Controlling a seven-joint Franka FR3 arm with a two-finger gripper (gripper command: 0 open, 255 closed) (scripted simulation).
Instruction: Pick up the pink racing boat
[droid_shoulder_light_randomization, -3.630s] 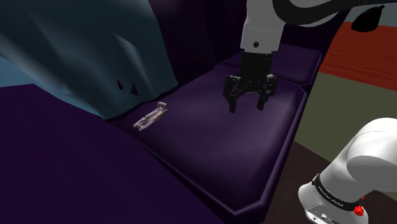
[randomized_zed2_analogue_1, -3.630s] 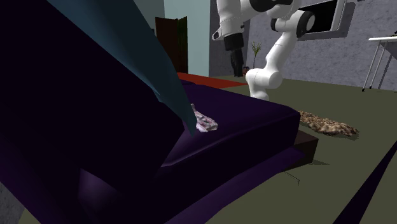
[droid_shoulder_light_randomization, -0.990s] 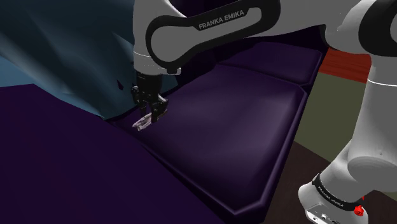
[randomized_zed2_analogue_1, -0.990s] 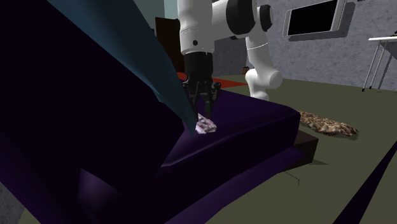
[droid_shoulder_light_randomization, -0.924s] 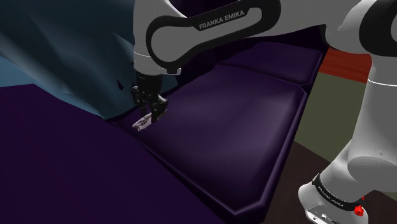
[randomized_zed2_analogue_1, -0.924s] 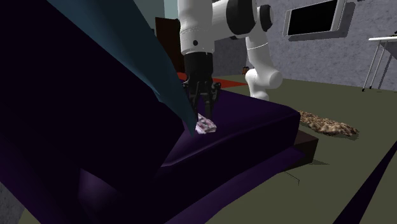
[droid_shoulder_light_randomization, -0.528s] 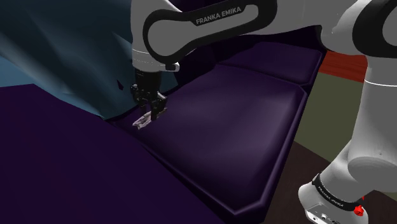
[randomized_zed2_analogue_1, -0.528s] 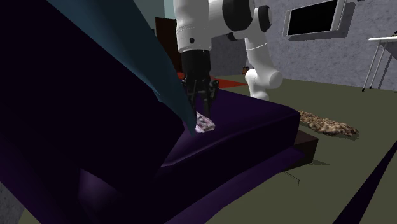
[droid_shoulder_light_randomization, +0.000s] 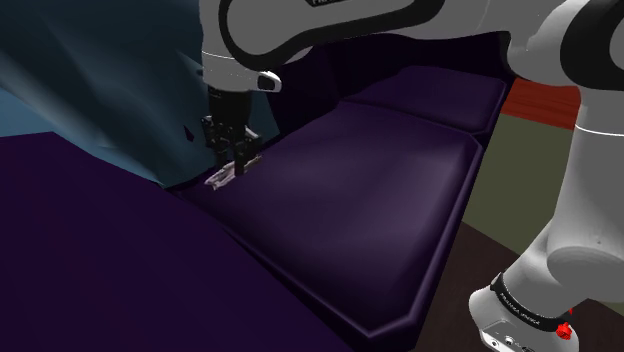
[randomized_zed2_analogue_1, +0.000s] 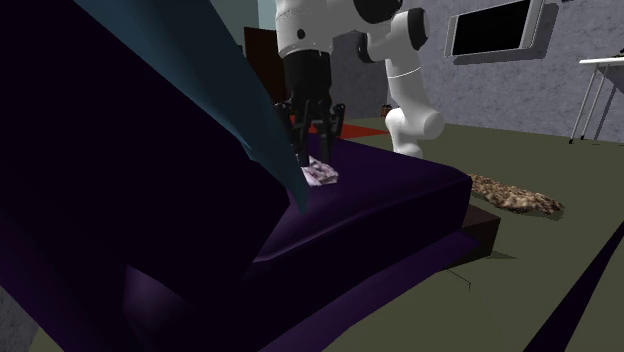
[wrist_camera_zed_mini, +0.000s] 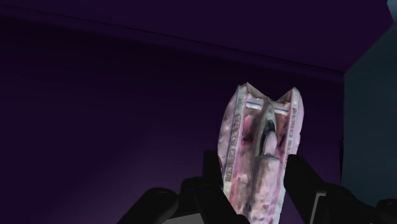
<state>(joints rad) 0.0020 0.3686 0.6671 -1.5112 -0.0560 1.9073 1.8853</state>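
Purple cushion (droid_shoulder_light_randomization: 380, 190) spans the shoulder view's middle; a blue sheet (droid_shoulder_light_randomization: 90, 80) hangs upper left. Left of centre, the gripper (droid_shoulder_light_randomization: 233, 163) is clamped on the pink boat (wrist_camera_zed_mini: 261, 153) — hull pinched between both fingers (wrist_camera_zed_mini: 213, 175), low over the cushion. Lift straight up, slowly — keep your load off that sheet.

Support: dark purple sofa (droid_shoulder_light_randomization: 100, 260). Its main seat cushion (droid_shoulder_light_randomization: 370, 200) is broad and smooth with rounded edges. A second, smaller cushion (droid_shoulder_light_randomization: 432, 98) abuts it on the side away from the teal cloth (droid_shoulder_light_randomization: 90, 70). The teal cloth is draped over the sofa's back, its pointed hem coming down to the seat cushion. Just beside that hem is a pink-and-white boat (droid_shoulder_light_randomization: 216, 181), clasped by the gripper (droid_shoulder_light_randomization: 233, 170). Boat-to-cushion contact: cannot tell.
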